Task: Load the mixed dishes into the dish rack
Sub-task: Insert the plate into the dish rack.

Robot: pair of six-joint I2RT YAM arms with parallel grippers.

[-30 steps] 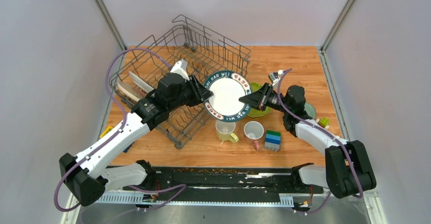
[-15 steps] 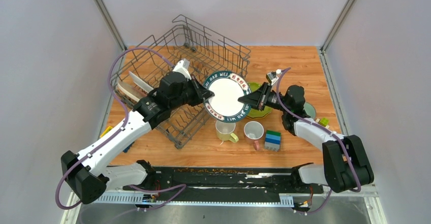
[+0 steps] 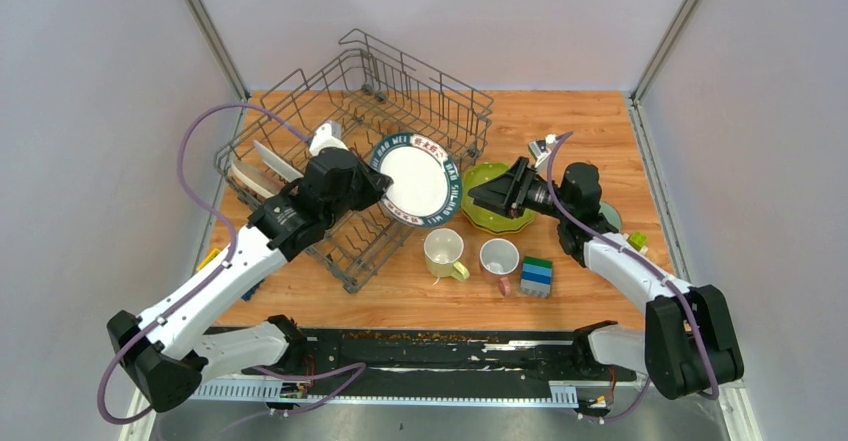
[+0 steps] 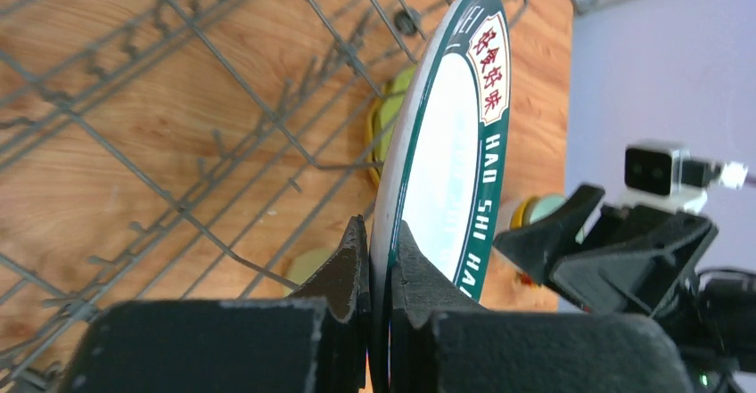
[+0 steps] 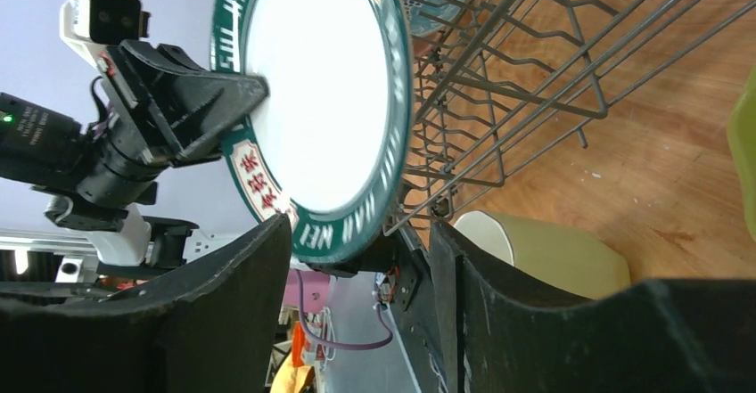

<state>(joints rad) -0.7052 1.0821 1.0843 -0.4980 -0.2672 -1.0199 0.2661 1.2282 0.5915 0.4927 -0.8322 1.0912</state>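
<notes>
Aloft, patterned-rim plate pinched by left gripper, right gripper spread, just beside

Left claw clamps the patterned-rim plate edge-on — dish rack behind.

In the top view, the patterned-rim plate hangs in the left gripper over the right side of the dish rack. A narrow gap separates it from the right gripper, which hangs over the green bowl. Below, the pale yellow mug, pink-handled mug and toy blocks crowd the centre. The table shows bare wood at upper right. Two plates occupy the rack's left end.
</notes>
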